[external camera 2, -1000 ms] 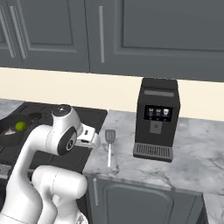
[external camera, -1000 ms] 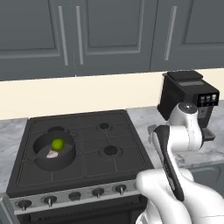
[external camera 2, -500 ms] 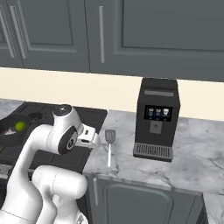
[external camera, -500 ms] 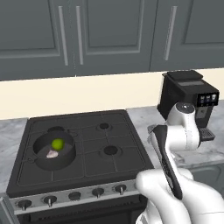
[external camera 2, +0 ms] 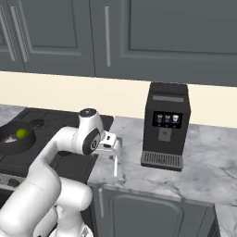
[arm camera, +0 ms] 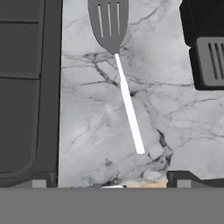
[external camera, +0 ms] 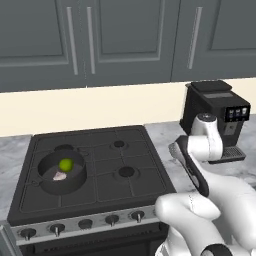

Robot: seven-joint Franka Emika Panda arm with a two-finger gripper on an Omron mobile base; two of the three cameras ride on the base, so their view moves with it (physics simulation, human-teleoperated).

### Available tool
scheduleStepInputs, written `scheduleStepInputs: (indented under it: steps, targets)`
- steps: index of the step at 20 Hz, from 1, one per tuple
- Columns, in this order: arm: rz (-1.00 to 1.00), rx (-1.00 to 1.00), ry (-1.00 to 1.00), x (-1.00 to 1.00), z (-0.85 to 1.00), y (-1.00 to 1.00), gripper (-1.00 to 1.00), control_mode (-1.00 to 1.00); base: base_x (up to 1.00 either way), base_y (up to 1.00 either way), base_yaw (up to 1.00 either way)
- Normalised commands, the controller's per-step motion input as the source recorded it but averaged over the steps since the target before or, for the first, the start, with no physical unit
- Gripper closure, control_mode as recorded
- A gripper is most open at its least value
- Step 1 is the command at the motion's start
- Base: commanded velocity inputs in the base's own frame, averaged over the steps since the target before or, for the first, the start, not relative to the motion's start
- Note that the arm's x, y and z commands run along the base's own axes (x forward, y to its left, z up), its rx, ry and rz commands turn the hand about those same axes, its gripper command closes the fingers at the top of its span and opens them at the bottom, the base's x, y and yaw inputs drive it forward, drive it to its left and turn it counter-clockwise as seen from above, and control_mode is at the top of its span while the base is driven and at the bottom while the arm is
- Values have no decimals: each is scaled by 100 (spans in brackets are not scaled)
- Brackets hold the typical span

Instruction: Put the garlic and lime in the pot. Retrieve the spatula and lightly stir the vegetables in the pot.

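Left base view. Pot point(external camera: 62, 174) at left of centre, on the front left burner of the stove point(external camera: 130, 195); lime point(external camera: 65, 164) and garlic point(external camera: 60, 175) inside it, lime above garlic in the frame, the two close together. Coffee machine point(external camera: 215, 115) at the right edge, on the marble desk point(external camera: 167, 131). White arm rising from the lower right and bent over the strip of desk between stove and coffee machine.

Right base view. Pot point(external camera 2: 14, 138) at the left edge with the lime point(external camera 2: 20, 134) seen inside. Hand point(external camera 2: 112, 147) just left of centre, pointed down over the desk point(external camera 2: 203, 162), directly above the spatula point(external camera 2: 115, 165), whose pale handle shows below it. Coffee machine point(external camera 2: 165, 125) to the right of the hand, well apart from it.

Hand view. Spatula point(arm camera: 119, 65) lying flat on the marble desk point(arm camera: 83, 122), slotted grey blade at top centre, thin white handle running down and slightly right toward the middle of the frame. Stove edge point(arm camera: 26, 87) along the left, coffee machine base point(arm camera: 205, 48) at upper right. Hand spread wide, jaws far apart, nothing between them, no contact with the spatula.
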Motion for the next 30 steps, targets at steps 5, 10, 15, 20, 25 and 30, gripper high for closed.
scheduleStepInputs:
  steps: [5, 10, 15, 20, 25, 30]
  targets:
    - [1, 2, 10, 16, -34, -55, -100, -100, 0, 0, 0]
    - [5, 4, 17, 0, -10, -8, -100, -100, 0, 0, 0]
    - [1, 0, 2, 6, -23, 0, -100, -100, 0, 0, 0]
    - [4, 0, 0, 3, -36, 0, -100, -100, 0, 0, 0]
    - [3, 0, 0, 1, -44, 0, -100, -100, 0, 0, 0]
    - [3, 0, 0, 10, -32, 0, -100, -100, 0, 0, 0]
